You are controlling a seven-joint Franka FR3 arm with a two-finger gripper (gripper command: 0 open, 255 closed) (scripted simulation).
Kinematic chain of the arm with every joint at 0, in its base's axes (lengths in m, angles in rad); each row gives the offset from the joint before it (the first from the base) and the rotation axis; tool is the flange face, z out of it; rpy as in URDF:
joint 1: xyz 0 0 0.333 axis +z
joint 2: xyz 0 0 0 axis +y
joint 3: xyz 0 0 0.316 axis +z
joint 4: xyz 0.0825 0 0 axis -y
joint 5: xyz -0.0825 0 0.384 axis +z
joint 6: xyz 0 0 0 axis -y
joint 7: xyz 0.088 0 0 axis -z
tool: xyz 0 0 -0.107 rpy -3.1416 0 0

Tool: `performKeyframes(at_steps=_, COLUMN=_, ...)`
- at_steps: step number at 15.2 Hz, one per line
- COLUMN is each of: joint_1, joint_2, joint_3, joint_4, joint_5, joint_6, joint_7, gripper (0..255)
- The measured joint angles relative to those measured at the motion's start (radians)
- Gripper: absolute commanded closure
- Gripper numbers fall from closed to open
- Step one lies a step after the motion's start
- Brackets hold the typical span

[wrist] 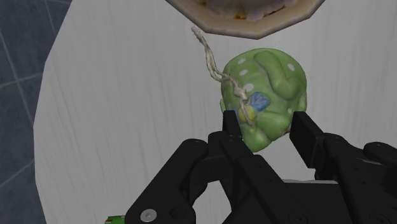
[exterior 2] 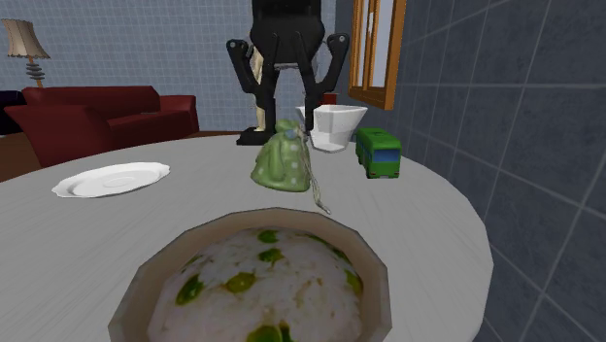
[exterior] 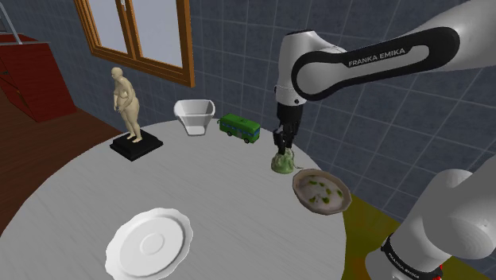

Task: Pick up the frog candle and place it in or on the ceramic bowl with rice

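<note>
1. Shoulder view: the all-black two-finger gripper (exterior: 282, 149) hangs straight down from the white arm (exterior: 373, 56) onto the top of the green, white-spotted frog candle (exterior: 282, 164). The candle stands on the round pale-grey table (exterior: 79, 191), toward the view's right.
2. Same view: the frog candle is just beside the brown-rimmed rice bowl (exterior: 321, 193), on its upper-left side and apart from the rim.
3. Same view, other items on the table:
   - A flat white plate (exterior: 149, 243) lies near the front edge.
   - A beige standing figurine on a black base (exterior: 127, 107) is at the far left.
   - A white square-mouthed vessel (exterior: 195, 115) and a green toy bus (exterior: 239, 127) stand behind the candle.
   - A wood-framed window (exterior: 143, 36) is in the tiled wall.
4. Second exterior view: the rice bowl (exterior 2: 146, 282) is in the foreground, holding white rice with green pieces. The frog candle (exterior 2: 282, 165) sits upright on the table behind it. A pale string (exterior 2: 319, 194) trails from the candle toward the bowl. The gripper (exterior 2: 288, 117) reaches down to the candle's top.
5. Same view: the plate (exterior 2: 109, 180) lies to the left and the bus (exterior 2: 379, 153) to the right. A red sofa (exterior 2: 97, 112) stands beyond the table.
6. Wrist view: the gripper (wrist: 266, 130) straddles the frog candle (wrist: 264, 89). The two fingers (wrist: 230, 130) stand partly apart on either side of the candle's top, which does not fill the gap between them. The bowl rim (wrist: 254, 24) lies beyond the candle, near it.
</note>
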Motion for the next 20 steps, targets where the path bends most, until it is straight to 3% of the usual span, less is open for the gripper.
performKeyframes(at_steps=15, joint_1=-0.002, joint_2=-0.026, joint_3=-0.007, joint_4=0.175, joint_5=0.000, joint_6=-0.201, joint_7=-0.004, gripper=255)
performKeyframes(at_steps=20, joint_1=0.004, joint_2=-0.183, joint_3=-0.023, joint_4=0.086, joint_5=0.013, joint_6=-0.268, joint_7=-0.022, gripper=255)
